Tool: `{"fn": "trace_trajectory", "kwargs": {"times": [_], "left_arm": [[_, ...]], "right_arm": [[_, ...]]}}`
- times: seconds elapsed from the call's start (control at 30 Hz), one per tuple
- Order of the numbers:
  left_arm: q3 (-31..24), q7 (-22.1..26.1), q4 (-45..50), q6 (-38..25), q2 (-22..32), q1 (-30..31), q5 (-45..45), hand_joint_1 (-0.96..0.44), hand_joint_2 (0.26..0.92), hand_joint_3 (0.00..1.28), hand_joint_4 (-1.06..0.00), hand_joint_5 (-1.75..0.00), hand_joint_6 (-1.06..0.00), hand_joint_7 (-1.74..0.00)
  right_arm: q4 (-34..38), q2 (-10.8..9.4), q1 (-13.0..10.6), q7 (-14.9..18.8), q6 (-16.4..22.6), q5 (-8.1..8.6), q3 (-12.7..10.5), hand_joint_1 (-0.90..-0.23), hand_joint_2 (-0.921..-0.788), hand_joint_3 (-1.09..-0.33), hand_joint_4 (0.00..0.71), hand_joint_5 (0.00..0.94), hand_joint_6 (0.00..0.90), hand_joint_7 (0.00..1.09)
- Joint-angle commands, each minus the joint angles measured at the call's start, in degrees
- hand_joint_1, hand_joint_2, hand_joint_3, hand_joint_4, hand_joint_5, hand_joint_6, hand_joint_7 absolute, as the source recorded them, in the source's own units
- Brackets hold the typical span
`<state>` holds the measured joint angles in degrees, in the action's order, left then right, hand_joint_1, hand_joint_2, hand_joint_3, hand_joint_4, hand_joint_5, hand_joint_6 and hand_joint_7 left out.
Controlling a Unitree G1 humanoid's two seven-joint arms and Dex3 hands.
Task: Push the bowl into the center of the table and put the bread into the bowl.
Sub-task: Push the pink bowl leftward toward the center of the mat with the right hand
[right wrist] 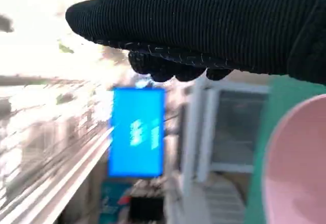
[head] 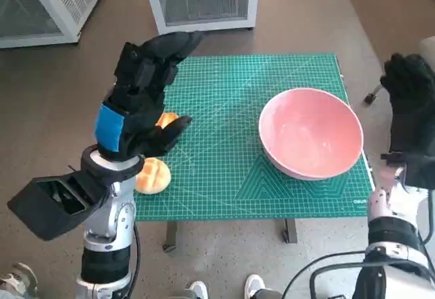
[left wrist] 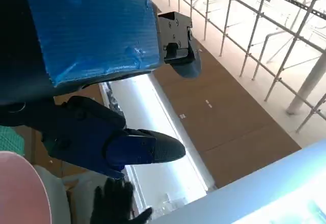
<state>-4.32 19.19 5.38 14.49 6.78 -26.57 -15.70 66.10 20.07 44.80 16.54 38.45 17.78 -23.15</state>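
Left hand (head: 139, 98): raised above the green cutting mat (head: 224, 95), fingers spread, holding nothing. Bread roll (head: 152, 175): on the mat's near left corner, partly behind that wrist; a second orange piece (head: 166, 119) shows past the fingers. Pink bowl (head: 310, 132): empty, upright, on the mat's right side. Right hand (head: 410, 102): gloved, raised beyond the table's right edge, empty, fingers loosely apart.

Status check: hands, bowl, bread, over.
Left hand open, raised above bread. Right hand off table's right edge, holding nothing. Bowl right of center, empty. Nothing blocking.
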Motion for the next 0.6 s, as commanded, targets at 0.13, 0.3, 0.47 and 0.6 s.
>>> {"fn": "trace_trajectory", "kwargs": {"times": [0.13, 0.3, 0.47, 0.6], "left_arm": [[0.0, -0.1, 0.5, 0.6, 0.2, 0.8, 0.3, -0.59, 0.921, 0.36, 0.00, -0.53, 0.00, -0.81], [0.0, -0.2, 0.6, 0.5, 0.3, 0.9, 0.4, -0.59, 0.921, 0.36, 0.00, -0.52, 0.00, -0.80], [-0.1, -0.2, 0.6, 0.5, 0.4, 1.0, 0.5, -0.59, 0.921, 0.36, 0.00, -0.50, 0.00, -0.79], [0.0, -0.4, 0.8, 0.3, 0.4, 1.2, 0.6, -0.59, 0.921, 0.36, 0.00, -0.49, 0.00, -0.79]], "right_arm": [[5.3, -0.1, -1.2, -3.1, -5.4, -0.55, -1.1, -0.486, -0.921, -0.656, 0.311, 0.017, 0.040, 0.59], [6.6, -0.6, -2.2, -4.1, -7.4, -1.59, -0.4, -0.478, -0.921, -0.645, 0.314, 0.011, 0.076, 0.56], [7.5, -1.2, -2.9, -4.1, -9.0, -2.16, -0.1, -0.468, -0.921, -0.657, 0.301, 0.003, 0.097, 0.53], [8.1, -1.9, -3.2, -3.9, -10.0, -2.56, -0.3, -0.472, -0.921, -0.675, 0.294, 0.001, 0.103, 0.52]]}}
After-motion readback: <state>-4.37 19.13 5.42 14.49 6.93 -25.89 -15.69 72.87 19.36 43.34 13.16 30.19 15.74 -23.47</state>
